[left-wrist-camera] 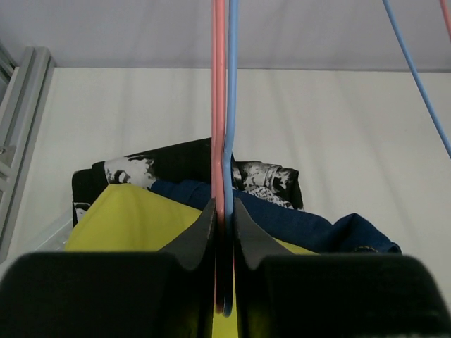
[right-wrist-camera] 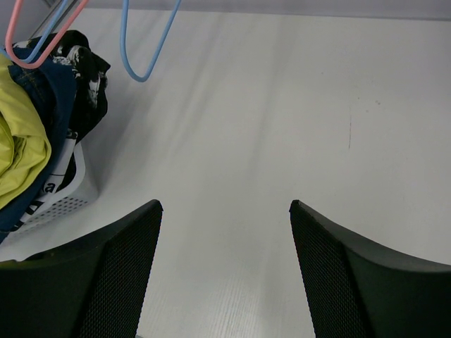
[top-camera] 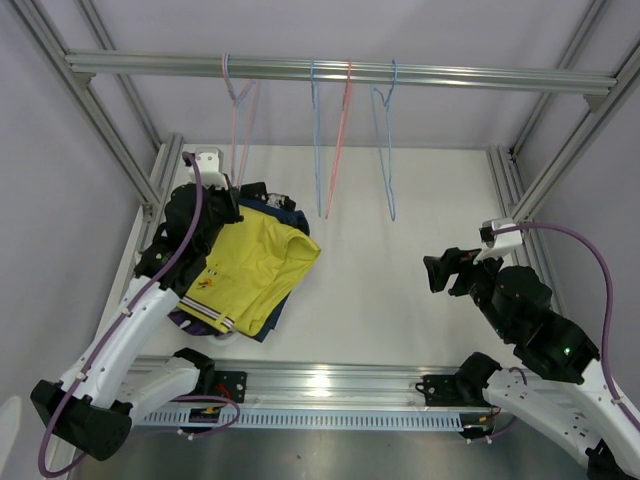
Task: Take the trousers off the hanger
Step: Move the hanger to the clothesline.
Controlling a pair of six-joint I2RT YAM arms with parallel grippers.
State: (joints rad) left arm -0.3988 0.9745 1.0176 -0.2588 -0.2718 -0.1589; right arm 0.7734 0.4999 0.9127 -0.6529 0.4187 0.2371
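The trousers lie heaped at the left of the table, off any hanger. A yellow pair (top-camera: 250,270) is on top, over a navy pair (left-wrist-camera: 303,225) and a black-and-white patterned pair (left-wrist-camera: 264,176). My left gripper (top-camera: 232,195) is at the far edge of the heap, at the foot of the leftmost hanger (top-camera: 240,130). In the left wrist view the left gripper (left-wrist-camera: 224,204) is shut on a pink wire (left-wrist-camera: 219,105) and a blue wire (left-wrist-camera: 232,105), pressed side by side. My right gripper (top-camera: 440,272) hovers open over bare table, and the right wrist view shows nothing between the right gripper's (right-wrist-camera: 225,205) fingers.
Five empty hangers, a pink and a blue together at the left, then blue, pink (top-camera: 342,140) and blue (top-camera: 385,150), hang from the metal rail (top-camera: 340,70) at the back. A white mesh basket (right-wrist-camera: 63,204) holds the heap. Frame posts stand at both table sides.
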